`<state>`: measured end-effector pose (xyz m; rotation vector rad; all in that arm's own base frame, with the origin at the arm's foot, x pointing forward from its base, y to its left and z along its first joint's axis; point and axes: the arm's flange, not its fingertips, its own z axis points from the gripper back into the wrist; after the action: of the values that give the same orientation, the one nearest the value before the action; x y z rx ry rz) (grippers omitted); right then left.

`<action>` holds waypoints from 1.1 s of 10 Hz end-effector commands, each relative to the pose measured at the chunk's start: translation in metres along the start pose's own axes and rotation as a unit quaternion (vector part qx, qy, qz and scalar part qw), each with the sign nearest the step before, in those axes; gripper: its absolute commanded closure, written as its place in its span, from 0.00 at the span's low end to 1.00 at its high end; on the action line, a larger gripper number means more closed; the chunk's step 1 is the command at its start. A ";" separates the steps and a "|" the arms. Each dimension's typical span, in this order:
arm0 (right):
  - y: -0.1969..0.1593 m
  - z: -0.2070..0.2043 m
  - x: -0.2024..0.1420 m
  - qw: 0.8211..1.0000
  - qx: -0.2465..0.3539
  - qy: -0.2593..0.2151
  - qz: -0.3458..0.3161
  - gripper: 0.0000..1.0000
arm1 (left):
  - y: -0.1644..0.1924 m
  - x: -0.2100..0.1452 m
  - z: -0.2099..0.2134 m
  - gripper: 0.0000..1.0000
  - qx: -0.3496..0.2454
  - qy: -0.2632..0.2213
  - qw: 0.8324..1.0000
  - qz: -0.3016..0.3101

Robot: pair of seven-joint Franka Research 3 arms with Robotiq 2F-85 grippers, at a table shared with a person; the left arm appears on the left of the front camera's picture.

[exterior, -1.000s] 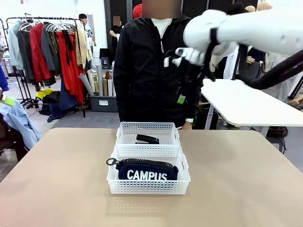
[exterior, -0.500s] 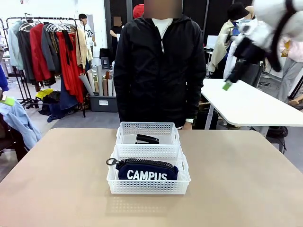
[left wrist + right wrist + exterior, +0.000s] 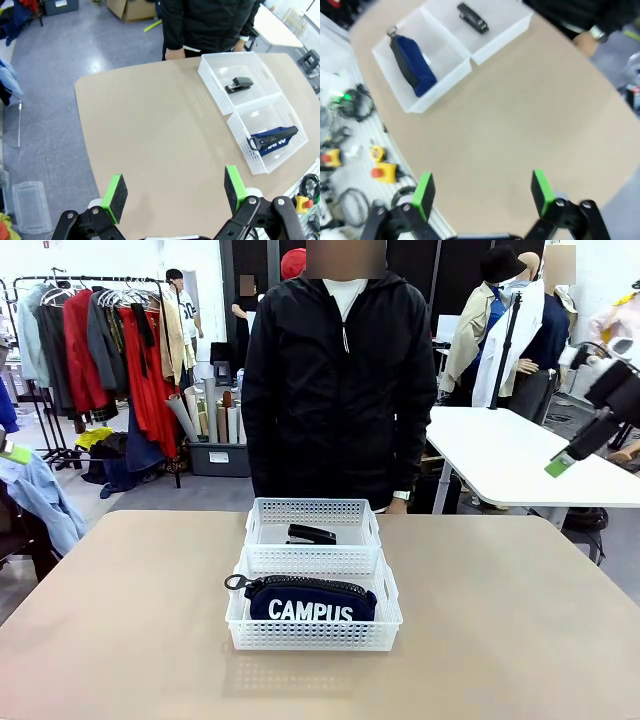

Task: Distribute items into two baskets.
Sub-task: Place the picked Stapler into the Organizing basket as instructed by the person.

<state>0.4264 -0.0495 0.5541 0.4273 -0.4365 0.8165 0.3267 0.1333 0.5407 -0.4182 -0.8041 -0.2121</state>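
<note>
With the navy blue zippered CAMPUS pouch in the nearer white mesh plastic basket, the small black stapler in the farther basket at its 12 o'clock, and both my end effectors (left, right) spread open, empty and high above the tan counter, I judge that little can go wrong unless a descending arm clips a basket rim and shoves both askew.

**A robot lab set up in a clothing workspace**

A garment rack hung with red and grey coats stands at the back, rolled materials in a bin beside it. A tan worktop and a white table sit on grey floor, with emergency-stop buttons among cables.
</note>
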 end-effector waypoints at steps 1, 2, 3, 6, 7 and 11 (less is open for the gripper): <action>0.022 0.005 -0.028 0.996 0.006 -0.084 -0.011 0.00 | -0.002 0.000 0.000 0.00 -0.004 -0.002 1.000 0.004; 0.024 0.007 -0.041 0.994 0.012 -0.106 -0.021 0.00 | -0.002 0.000 0.000 0.00 -0.004 -0.002 1.000 0.004; 0.024 0.007 -0.048 0.993 0.012 -0.115 -0.033 0.00 | -0.002 0.000 0.000 0.00 -0.004 -0.002 1.000 0.004; 0.024 0.016 -0.049 0.994 0.016 -0.097 -0.047 0.00 | -0.002 0.000 0.000 0.00 -0.004 -0.002 1.000 0.004; 0.024 0.016 -0.049 0.994 0.016 -0.097 -0.047 0.00 | -0.002 0.000 0.000 0.00 -0.004 -0.002 1.000 0.004; 0.024 0.016 -0.049 0.994 0.016 -0.097 -0.047 0.00 | -0.002 0.000 0.000 0.00 -0.004 -0.002 1.000 0.004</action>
<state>0.3766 -0.0714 0.5454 0.5477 -0.5859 0.7066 0.3266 0.1333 0.5408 -0.4182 -0.8044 -0.2122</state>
